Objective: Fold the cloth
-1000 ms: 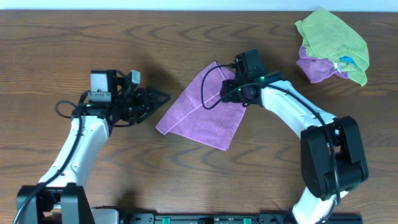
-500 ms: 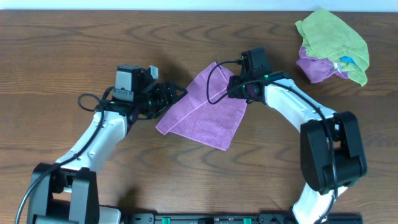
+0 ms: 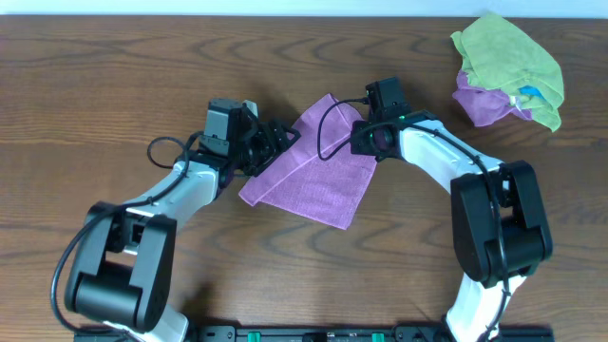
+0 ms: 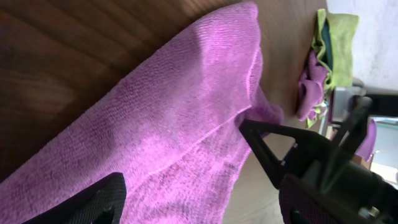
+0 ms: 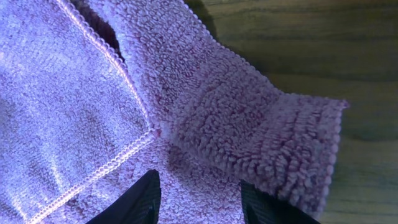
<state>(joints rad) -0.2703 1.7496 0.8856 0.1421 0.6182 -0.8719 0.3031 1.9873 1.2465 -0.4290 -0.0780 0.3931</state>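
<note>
The purple cloth (image 3: 313, 176) lies on the wooden table, folded over on itself, with one layer's hemmed edge crossing another. My left gripper (image 3: 283, 138) is at its upper left edge. In the left wrist view the left gripper (image 4: 211, 205) stands wide open, and the cloth (image 4: 174, 124) spreads between and beyond its fingers (image 4: 93, 202). My right gripper (image 3: 364, 142) sits over the cloth's upper right corner. In the right wrist view the right gripper (image 5: 199, 202) has its jaws apart, with the cloth (image 5: 205, 118) lying across the gap, its corner flap (image 5: 292, 143) just ahead.
At the back right a lime-green cloth (image 3: 508, 52) lies heaped over another purple cloth (image 3: 480, 104) with a small white-blue tag (image 3: 527, 93). The right arm's black finger (image 4: 292, 149) shows close ahead in the left wrist view. Bare wooden table (image 3: 95, 95) lies to the left.
My left arm has swung right, from well left of the cloth to its upper left edge, jaws widening. My right gripper stayed at the upper right corner with jaws narrowing.
</note>
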